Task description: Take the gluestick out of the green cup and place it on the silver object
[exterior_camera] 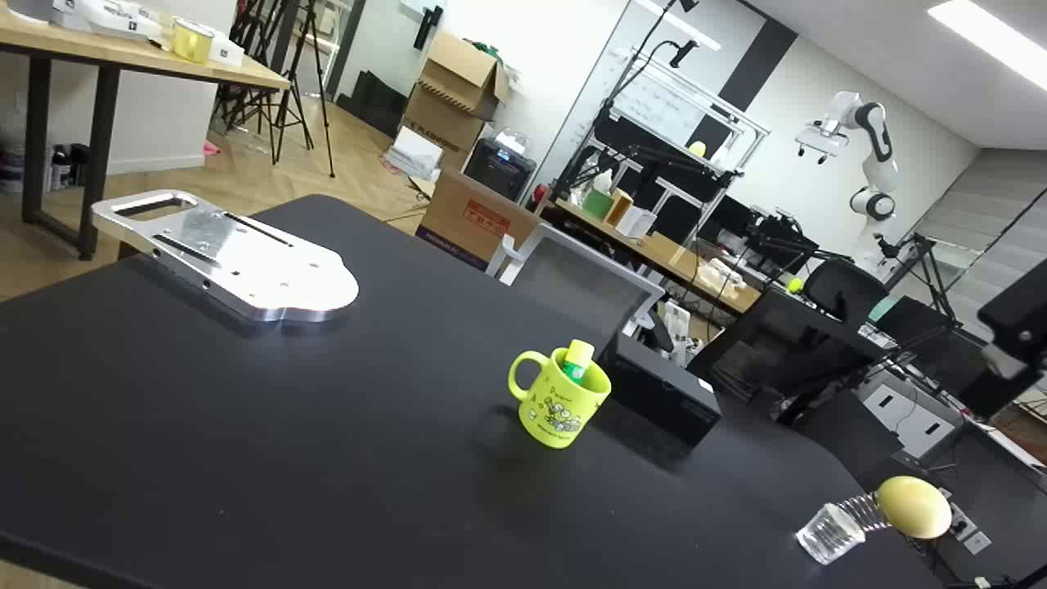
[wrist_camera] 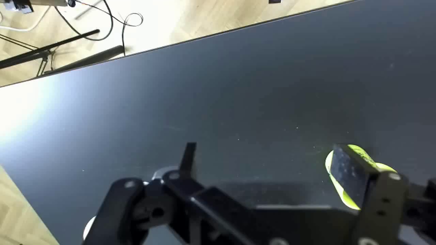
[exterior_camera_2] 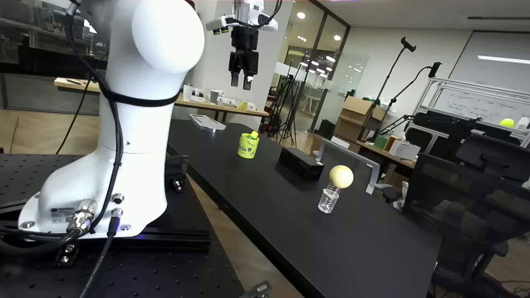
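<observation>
My hand (exterior_camera_2: 241, 85) hangs above the surface (exterior_camera: 368, 491), its fingers (wrist_camera: 349, 177) spread wide apart, the dark surface showing between them in the wrist view. There, one finger covers part of the green cup (exterior_camera: 560, 409), which stands apart from the surface's edges. The gluestick (exterior_camera: 577, 360) is inside that cup, its yellow end rising above the rim.

The silver object (exterior_camera: 258, 255) lies flat at one end of the surface, and its slotted end appears to reach out past the edge; a broad stretch of surface separates it from the cup. Another broad stretch runs from the cup to the yellow ball (exterior_camera: 914, 507), which sits on a spring (exterior_camera: 861, 512) over a clear base (exterior_camera: 830, 534). The tightest side is the black box (exterior_camera_2: 300, 163), near the cup, with a strip of surface between the two in an exterior view. Past the box comes the long edge, and a chair (exterior_camera: 564, 282) stands just beyond it. On my own side, a gap of floor (exterior_camera_2: 244, 252) parts the surface from the perforated bench (exterior_camera_2: 178, 265) under my arm (exterior_camera_2: 143, 136).
</observation>
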